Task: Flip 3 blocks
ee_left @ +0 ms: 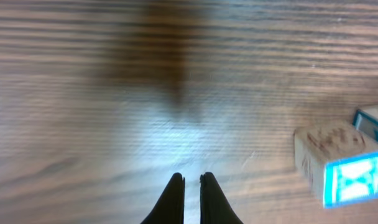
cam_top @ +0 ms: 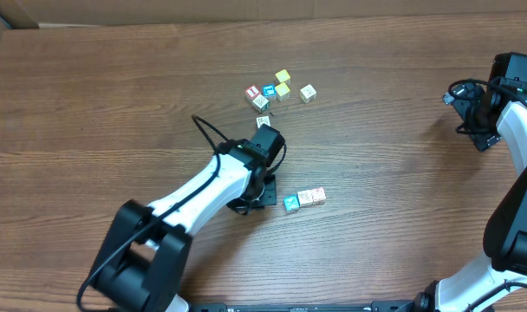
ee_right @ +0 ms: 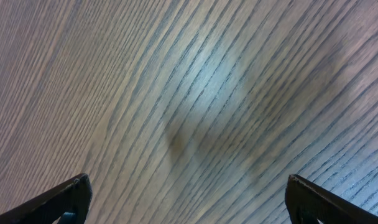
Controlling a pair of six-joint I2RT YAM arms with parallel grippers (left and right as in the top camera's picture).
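left to right: your left claw [ee_left: 192, 178] hangs low over the counter [cam_top: 116, 104], fingers pressed together with nothing between them. just to its right lie the three blocks [cam_top: 304, 198] in a short row. the teal block [cam_top: 290, 204] is nearest the claw and the two pale ones sit beyond it, and they seem to touch each other. far right, your right claw [ee_right: 186, 190] stands spread wide over bare wood, well apart from everything.

the step looks like an approach to the teal end of the row. spread the fingers before you close in, or the shut tips will only shove the block into its neighbours. take it by two opposite side faces, lift it clear of the row, turn it over and set it down apart. then the next block stands free. leave the other cubes [cam_top: 272, 91] further up the counter alone.

hard to read: from overhead the left arm's own body covers its fingertips, so judge the gap from the wrist view. that view is blurred and cuts off a second block at its right edge. no letters are legible, and you cannot tell which blocks are already flipped.
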